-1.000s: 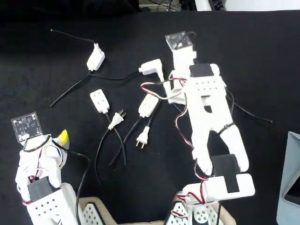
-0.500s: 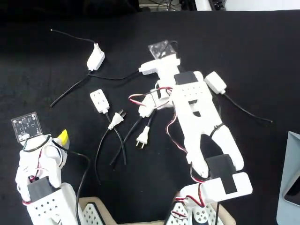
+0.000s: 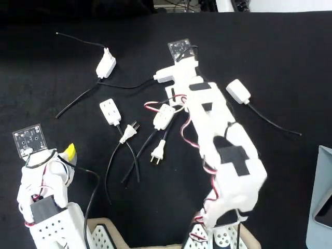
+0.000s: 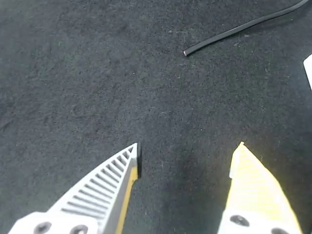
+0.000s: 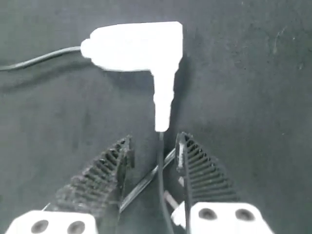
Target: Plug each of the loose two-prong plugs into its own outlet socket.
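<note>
An angled white plug [image 5: 141, 44] lies on the black cloth just beyond my right gripper [image 5: 153, 146]. That gripper is open, its jaws a little apart, and a thin black cable [image 5: 161, 175] runs between the fingers untouched. In the high view the right arm [image 3: 207, 111] reaches over this angled plug [image 3: 167, 75]. Two white outlet sockets [image 3: 110, 111] [image 3: 164, 116] lie mid-table, each with a loose two-prong plug [image 3: 128, 132] [image 3: 157, 151] close below it. My left gripper [image 4: 187, 151] hangs open over bare cloth at the near left, its yellow fingertip [image 3: 69, 150] showing from above.
Another white plug [image 3: 106, 65] lies at the back left, and a white block [image 3: 238, 91] with a cable lies right of the right arm. A loose black cable end [image 4: 234, 31] lies ahead of the left gripper. A grey box [image 3: 321, 202] stands at the right edge.
The right arm has swung left and its wrist now sits over the angled white plug, uncovering the white block on its right. The left arm has not moved.
</note>
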